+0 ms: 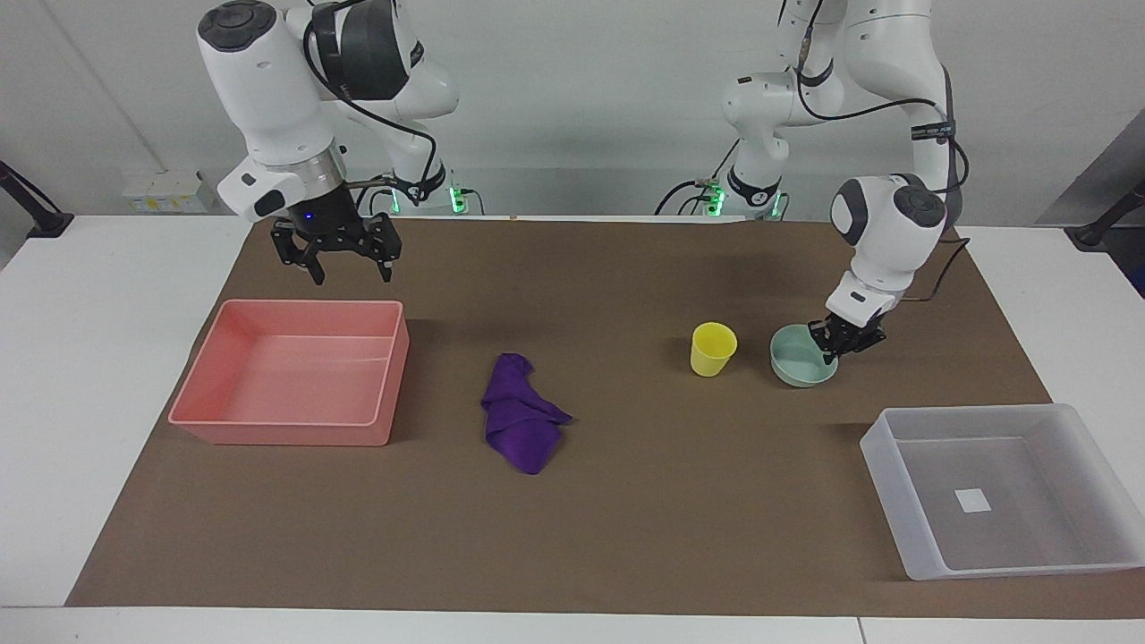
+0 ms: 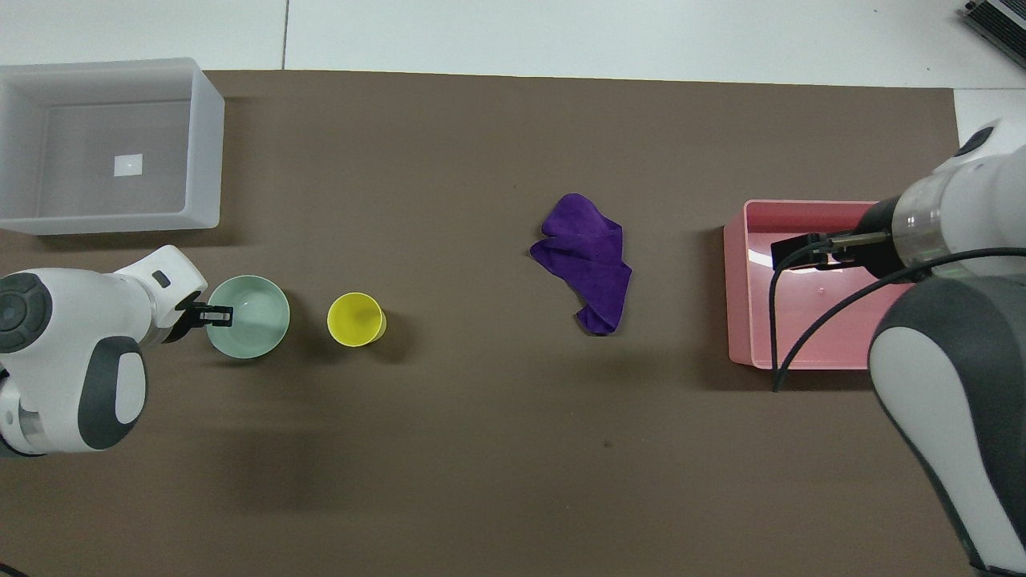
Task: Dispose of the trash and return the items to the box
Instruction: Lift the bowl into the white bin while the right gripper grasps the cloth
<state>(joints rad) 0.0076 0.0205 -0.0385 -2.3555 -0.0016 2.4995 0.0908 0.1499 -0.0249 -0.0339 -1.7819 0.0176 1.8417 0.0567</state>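
No legible text or labels

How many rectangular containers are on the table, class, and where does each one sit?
2. The pink tray sits toward the right arm's end of the table; the translucent box sits toward the left arm's end, farther from the robots than the bowl. None appears hidden.

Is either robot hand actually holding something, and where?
The left gripper pinches the mint-green bowl by its rim. The right gripper, open, holds nothing.
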